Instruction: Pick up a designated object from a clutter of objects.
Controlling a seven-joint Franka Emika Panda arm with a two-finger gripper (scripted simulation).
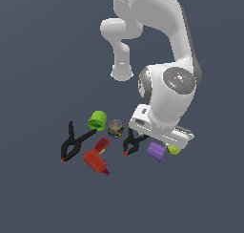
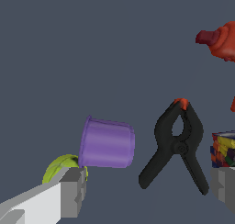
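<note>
The purple cup (image 2: 106, 142) lies on its side, and in the exterior view the purple cup (image 1: 156, 152) shows just below the arm's white hand (image 1: 162, 129). My gripper (image 2: 149, 188) is open wide, with a grey fingertip (image 2: 73, 191) beside the cup's rim end and the other fingertip (image 2: 223, 184) near the can. Nothing is held. The cup and a black clamp (image 2: 176, 145) both lie in the span between the fingers. In the exterior view the fingers are hidden under the hand.
A yellow-green ball (image 2: 62, 168) touches the cup's rim side and shows as the ball (image 1: 174, 150) outside. The multicoloured can (image 1: 116, 128), green cup (image 1: 97, 120), red drill (image 1: 97, 159) and a second black clamp (image 1: 74, 141) lie toward the exterior view's left.
</note>
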